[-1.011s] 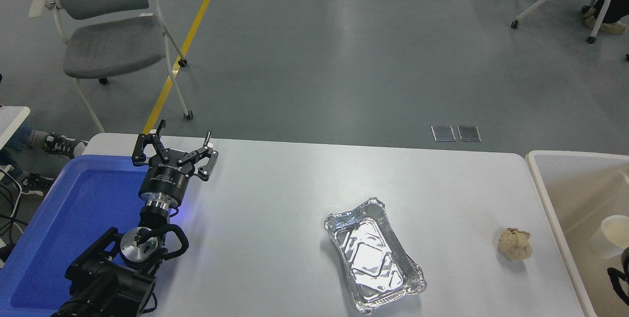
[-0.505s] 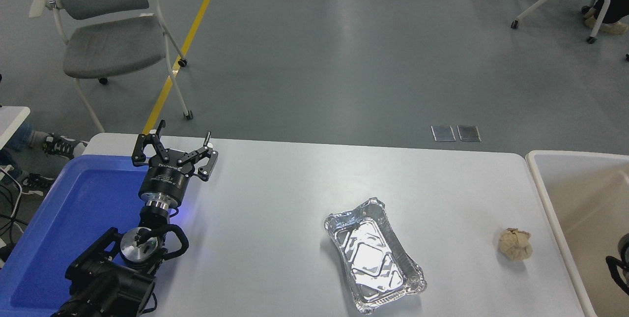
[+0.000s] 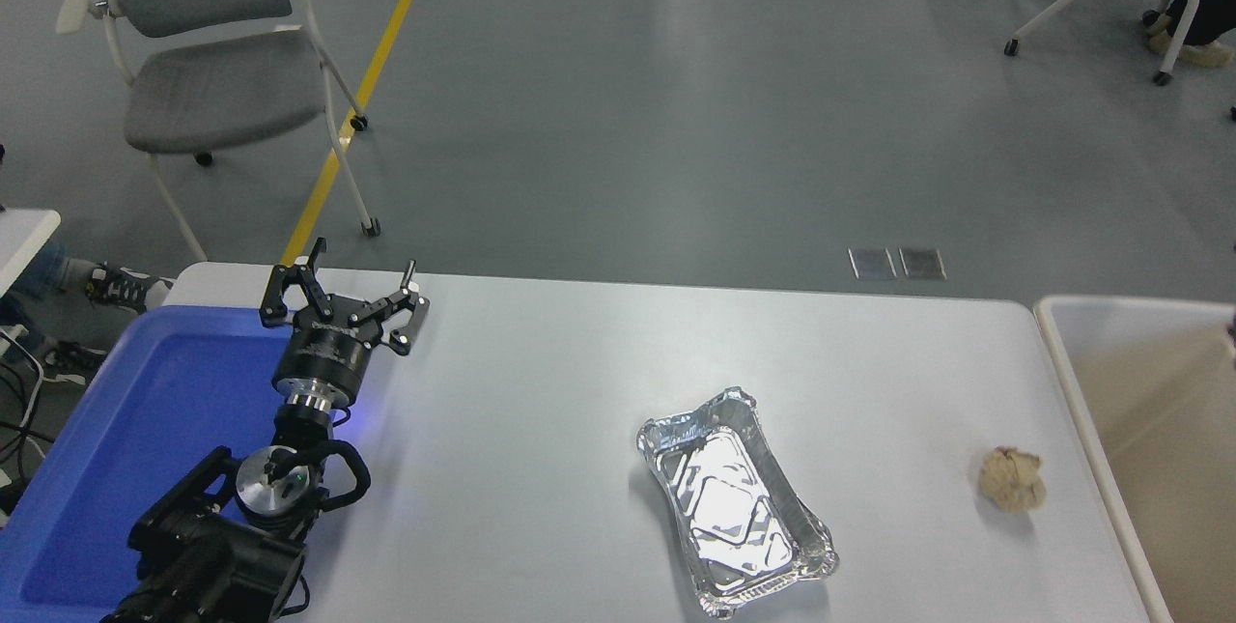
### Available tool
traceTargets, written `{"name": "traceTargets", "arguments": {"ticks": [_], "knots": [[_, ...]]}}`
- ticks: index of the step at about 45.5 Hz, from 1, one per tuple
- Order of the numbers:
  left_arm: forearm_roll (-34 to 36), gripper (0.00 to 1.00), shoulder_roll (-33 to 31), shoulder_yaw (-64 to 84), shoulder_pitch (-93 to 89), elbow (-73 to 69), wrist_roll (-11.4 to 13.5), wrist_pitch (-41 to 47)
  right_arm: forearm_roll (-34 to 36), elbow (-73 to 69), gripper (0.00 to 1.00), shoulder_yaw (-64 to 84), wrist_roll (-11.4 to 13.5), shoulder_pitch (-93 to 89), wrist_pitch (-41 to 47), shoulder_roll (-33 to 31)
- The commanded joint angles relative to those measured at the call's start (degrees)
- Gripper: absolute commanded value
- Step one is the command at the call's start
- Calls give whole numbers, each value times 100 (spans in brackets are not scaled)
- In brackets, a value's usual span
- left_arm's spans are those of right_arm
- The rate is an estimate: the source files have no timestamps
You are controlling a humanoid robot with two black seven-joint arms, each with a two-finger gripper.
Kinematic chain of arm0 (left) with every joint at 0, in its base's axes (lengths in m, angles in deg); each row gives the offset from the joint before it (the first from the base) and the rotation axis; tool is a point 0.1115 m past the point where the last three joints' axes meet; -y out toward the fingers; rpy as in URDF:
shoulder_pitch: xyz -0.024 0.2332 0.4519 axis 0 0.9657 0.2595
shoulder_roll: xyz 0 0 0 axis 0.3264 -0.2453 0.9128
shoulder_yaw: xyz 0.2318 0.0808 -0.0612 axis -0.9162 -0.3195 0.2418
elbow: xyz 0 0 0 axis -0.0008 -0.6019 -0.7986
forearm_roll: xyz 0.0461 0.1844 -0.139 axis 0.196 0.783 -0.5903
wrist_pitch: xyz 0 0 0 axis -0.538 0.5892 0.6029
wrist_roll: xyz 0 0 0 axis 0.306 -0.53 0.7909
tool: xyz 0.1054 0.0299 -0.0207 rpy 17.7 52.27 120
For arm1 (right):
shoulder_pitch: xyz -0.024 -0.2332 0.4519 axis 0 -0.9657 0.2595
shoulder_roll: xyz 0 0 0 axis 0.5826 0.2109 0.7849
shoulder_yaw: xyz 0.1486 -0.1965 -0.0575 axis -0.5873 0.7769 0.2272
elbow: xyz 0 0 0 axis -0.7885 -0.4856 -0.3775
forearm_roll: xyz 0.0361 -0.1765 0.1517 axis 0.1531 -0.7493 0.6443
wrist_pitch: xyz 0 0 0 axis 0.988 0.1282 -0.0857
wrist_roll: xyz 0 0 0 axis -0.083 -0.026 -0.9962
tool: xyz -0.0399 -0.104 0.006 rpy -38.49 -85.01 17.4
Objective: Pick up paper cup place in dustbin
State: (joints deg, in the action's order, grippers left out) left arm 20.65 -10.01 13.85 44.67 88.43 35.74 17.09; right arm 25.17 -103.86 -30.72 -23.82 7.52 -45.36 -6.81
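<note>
Your left gripper point(image 3: 343, 299) sits parked at the lower left, fingers spread wide, gripping nothing, over the edge of the blue tray point(image 3: 126, 430). Your right arm is out of view. The dustbin point(image 3: 1081, 391) stands at the tabletop's point(image 3: 541, 410) right edge; you see only bare beige interior, and the paper cup can't be seen anywhere. Foil tray point(image 3: 734, 502) lies mid-tabletop, with the crumpled paper ball point(image 3: 1011, 479) near the dustbin's rim, not touching.
</note>
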Motion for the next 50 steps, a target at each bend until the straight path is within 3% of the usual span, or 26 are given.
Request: {"name": "traceTargets", "arguments": {"ticks": [1,7,12,19,26,35,42,50], "knots": [[1,99,0,-8,0,5,-9,-5,-989,-2042,100,1825,189,2000,58,-720],[1,99,0,-8,0,5,-9,-5,-1342,-2746,100,3784,163,3608,75,-598],[10,99,0,-8,0,5,-9,-5,-1289,-3317,100,5472,40,4997,58,52],[1,99,0,-8,0,5,-9,-5,-1271,-4370,100,7370,-601,6587,75,869],[1,99,0,1,0,5,-9,-5,-1236,-4970,100,7926,-857,7442,373,1239],[10,99,0,1,0,-4,-9,4,-868,-5251,100,8006,-1120,8128,2069,1688],[10,99,0,1,0,5,-9,4,-182,-5296,100,7778,-1138,8269,2939,2048],[10,99,9,1,0,5,-9,-5,-172,-5443,100,7312,-1121,8269,3547,2136]]}}
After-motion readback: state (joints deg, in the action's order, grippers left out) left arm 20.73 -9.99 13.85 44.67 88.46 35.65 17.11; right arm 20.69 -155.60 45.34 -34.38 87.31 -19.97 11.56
